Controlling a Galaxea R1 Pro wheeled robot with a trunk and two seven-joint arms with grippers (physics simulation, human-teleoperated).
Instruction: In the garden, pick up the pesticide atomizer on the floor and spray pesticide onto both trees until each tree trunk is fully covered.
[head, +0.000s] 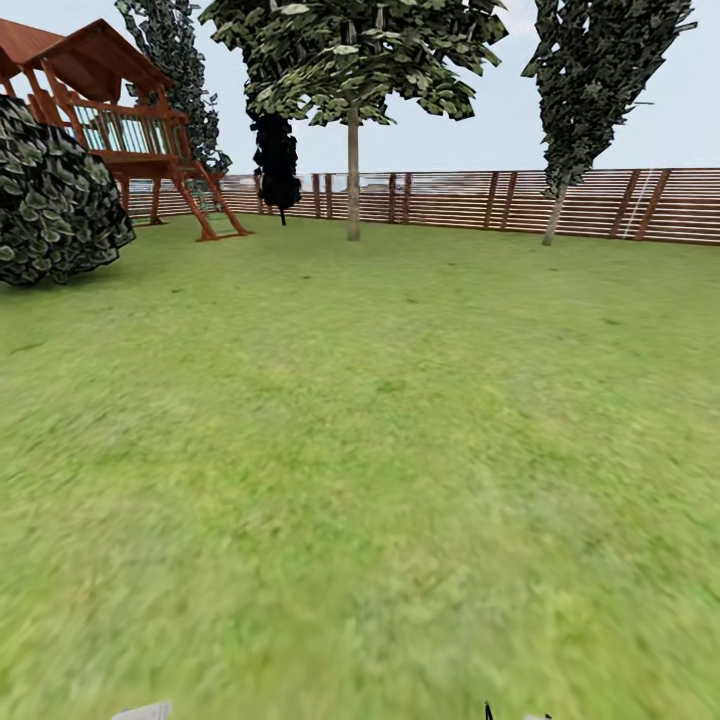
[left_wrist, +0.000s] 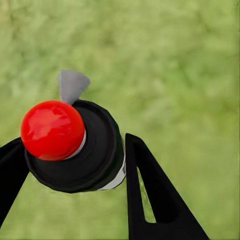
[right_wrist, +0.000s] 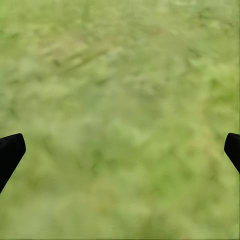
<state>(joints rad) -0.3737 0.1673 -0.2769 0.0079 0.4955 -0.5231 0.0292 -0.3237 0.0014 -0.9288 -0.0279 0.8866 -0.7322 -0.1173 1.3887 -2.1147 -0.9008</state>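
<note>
One pesticide atomizer (left_wrist: 75, 147) with one red nozzle top (left_wrist: 52, 130), one broad-canopied tree (head: 352, 60) on a bare trunk (head: 353, 175), three narrow dark trees, one round bush (head: 55, 200), one wooden playset (head: 120, 120), one slatted fence (head: 600, 205)

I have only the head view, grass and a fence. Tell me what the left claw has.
Observer: The left claw is shut on the pesticide atomizer, its red nozzle top facing the wrist camera.
Operator: Report the right claw.
Observer: The right claw is open with nothing between its fingers, only grass beyond it.
Operator: Say what lies beyond the atomizer.
Observer: Only lawn behind it in the left wrist view; no trunk there. The bare-trunked tree you see by the fence stands far off across the lawn.
</note>
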